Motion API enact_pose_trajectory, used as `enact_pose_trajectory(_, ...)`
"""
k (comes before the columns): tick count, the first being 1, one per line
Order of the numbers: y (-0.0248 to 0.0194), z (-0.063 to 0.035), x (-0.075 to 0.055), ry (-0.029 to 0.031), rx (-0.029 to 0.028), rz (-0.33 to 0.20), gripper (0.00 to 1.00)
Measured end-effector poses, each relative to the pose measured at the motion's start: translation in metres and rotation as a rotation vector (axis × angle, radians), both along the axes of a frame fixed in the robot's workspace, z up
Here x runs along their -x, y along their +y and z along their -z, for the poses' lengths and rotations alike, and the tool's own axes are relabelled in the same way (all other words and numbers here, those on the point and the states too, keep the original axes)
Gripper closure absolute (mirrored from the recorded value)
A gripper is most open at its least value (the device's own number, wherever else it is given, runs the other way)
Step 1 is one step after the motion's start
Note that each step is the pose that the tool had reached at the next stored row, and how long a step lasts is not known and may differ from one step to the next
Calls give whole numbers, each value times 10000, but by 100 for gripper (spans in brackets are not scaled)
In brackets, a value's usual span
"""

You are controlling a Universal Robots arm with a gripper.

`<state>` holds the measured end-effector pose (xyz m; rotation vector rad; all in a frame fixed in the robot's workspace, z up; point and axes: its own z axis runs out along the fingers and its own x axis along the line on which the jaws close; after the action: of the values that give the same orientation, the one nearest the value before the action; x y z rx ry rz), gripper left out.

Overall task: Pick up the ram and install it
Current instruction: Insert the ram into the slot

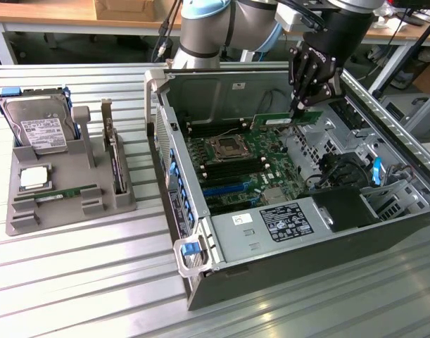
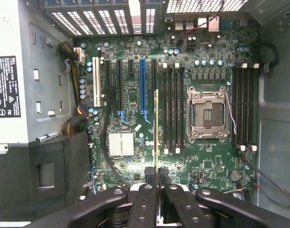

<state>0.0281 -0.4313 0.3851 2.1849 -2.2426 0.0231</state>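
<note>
Gripper (image 1: pixel 300 107) is closed on the ram (image 1: pixel 278 121), gripping it from above. The stick hangs inside the open case (image 1: pixel 222 274), over the board (image 2: pixel 130 95) and apparently clear of it. In the wrist view the ram shows edge-on and runs parallel to the black memory slots (image 2: pixel 173 109) beside the CPU socket (image 2: pixel 209 114). Judgement: good seating requires keeping the stick upright, centring its edge over one slot, matching the notch, then pressing straight down evenly. Any skew risks damaged contacts. A second stick (image 1: pixel 67 191) lies in the tray (image 1: pixel 17 218), well apart.
</note>
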Motion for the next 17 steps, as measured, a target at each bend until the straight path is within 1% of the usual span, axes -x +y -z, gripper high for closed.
enact_pose_trajectory(17, 0, 36, 0, 0, 1, -1, 88)
